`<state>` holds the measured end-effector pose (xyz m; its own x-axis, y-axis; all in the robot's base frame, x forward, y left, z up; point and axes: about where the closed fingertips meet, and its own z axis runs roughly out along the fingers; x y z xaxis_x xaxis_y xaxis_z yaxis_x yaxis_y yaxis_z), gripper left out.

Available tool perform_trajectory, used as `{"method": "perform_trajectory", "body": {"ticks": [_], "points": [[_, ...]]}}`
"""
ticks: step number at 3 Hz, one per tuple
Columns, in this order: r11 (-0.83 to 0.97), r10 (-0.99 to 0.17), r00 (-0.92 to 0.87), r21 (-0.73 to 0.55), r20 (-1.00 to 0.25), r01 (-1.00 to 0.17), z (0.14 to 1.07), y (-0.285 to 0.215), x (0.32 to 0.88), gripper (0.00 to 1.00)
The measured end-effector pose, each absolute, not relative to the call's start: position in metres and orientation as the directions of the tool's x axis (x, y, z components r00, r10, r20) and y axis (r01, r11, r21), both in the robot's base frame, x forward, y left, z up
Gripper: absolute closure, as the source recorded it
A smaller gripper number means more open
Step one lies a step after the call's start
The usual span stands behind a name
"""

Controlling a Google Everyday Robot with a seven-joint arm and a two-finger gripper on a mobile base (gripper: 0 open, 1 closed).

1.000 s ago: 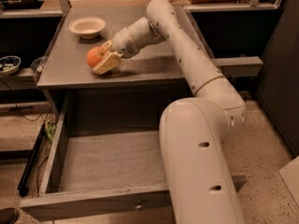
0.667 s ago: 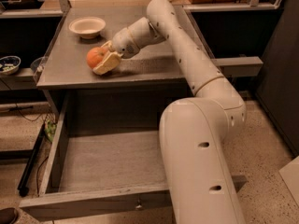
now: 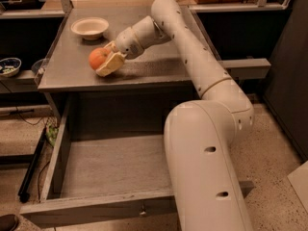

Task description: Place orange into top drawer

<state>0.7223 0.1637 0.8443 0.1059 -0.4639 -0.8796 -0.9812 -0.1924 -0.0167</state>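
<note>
The orange [image 3: 97,58], round and orange-red, is over the left front part of the grey tabletop [image 3: 72,71]. My gripper [image 3: 107,61] is shut on the orange, its cream fingers [image 3: 110,65] wrapped around the fruit's right side and underside. The arm reaches in from the lower right across the table. The top drawer [image 3: 110,165] stands pulled open below the tabletop's front edge. It is a wide shallow grey box with a small metal knob [image 3: 142,209] on its front panel. Its inside is bare.
A cream bowl [image 3: 90,27] sits at the back left of the tabletop. A patterned bowl [image 3: 8,66] rests on a low shelf at far left. My own arm's bulky lower section [image 3: 207,158] covers the drawer's right part. Cables lie on the floor at left.
</note>
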Motion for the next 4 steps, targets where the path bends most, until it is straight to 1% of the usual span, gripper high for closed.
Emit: {"method": "perform_trajectory", "body": {"ticks": [4], "points": [[-0.216, -0.430, 0.130, -0.038, -0.893, -0.976, 0.913, 0.141, 0.688, 1.00]]}}
